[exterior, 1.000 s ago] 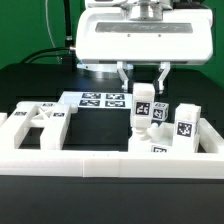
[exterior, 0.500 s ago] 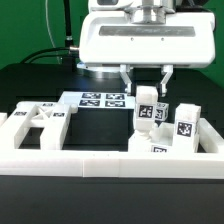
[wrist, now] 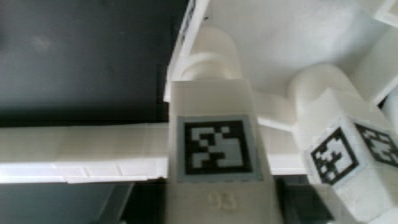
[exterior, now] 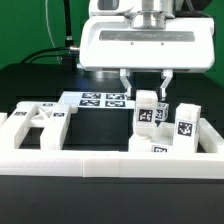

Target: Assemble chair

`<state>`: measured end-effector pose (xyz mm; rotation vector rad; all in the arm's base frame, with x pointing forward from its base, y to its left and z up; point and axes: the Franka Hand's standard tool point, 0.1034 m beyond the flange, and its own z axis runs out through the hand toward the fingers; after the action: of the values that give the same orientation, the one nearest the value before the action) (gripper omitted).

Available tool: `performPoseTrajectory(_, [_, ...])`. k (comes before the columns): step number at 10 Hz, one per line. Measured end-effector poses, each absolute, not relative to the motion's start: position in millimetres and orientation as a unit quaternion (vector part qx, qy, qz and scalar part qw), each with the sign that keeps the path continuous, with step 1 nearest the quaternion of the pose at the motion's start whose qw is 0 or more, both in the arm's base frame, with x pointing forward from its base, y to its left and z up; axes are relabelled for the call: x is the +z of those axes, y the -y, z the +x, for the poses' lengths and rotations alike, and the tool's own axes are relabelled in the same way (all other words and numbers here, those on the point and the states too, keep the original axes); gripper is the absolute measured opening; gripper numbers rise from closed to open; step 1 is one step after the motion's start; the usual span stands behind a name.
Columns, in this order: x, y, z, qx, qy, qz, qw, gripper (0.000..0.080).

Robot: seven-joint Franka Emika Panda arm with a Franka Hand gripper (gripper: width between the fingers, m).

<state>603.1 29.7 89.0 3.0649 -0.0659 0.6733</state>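
Black tabletop [exterior: 40, 90] filled the scene beneath a green backdrop, with the arm's large white housing hanging over its far side. A long plain white border rail [exterior: 100, 165] ran across the front, and the marker board [exterior: 98, 99] lay flat behind the work area. The chair parts sat inside the rail: a flat slotted panel [exterior: 35, 122] toward the exterior view's left, and a cluster of upright square legs toward the exterior view's right, each bearing a black-and-white tag. The gripper [exterior: 145, 88] held the tallest leg [exterior: 146, 112], jaws about half closed, one finger on either side of the leg's top. The wrist view looked down on that leg's tagged face [wrist: 217, 148], with a neighbouring leg [wrist: 347, 150] just beside it. The leg looked like rigid, light moulded plastic with smooth, probably slippery faces. A square hold across two opposite flat sides near the top seemed best, since the close neighbours left little room.
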Motion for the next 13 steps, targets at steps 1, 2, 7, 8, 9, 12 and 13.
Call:
performPoseTrajectory(1, [88.9, -29.7, 603.1, 0.215, 0.021, 0.976, 0.001, 0.0312])
performPoseTrajectory(2, [88.9, -29.7, 603.1, 0.214, 0.021, 0.977, 0.001, 0.0504])
performPoseTrajectory(7, [117.5, -13.4, 609.9, 0.203, 0.008, 0.979, 0.0, 0.0648])
performPoseTrajectory(8, [120.9, -7.9, 611.6, 0.204, 0.007, 0.979, 0.001, 0.0648])
performPoseTrajectory(9, [117.3, -10.8, 609.1, 0.196, 0.005, 0.981, 0.0, 0.0649])
performPoseTrajectory(12, [115.3, -12.1, 608.0, 0.184, 0.004, 0.983, -0.003, 0.0649])
performPoseTrajectory(13, [109.9, -17.1, 602.4, 0.134, 0.01, 0.991, -0.014, 0.0649])
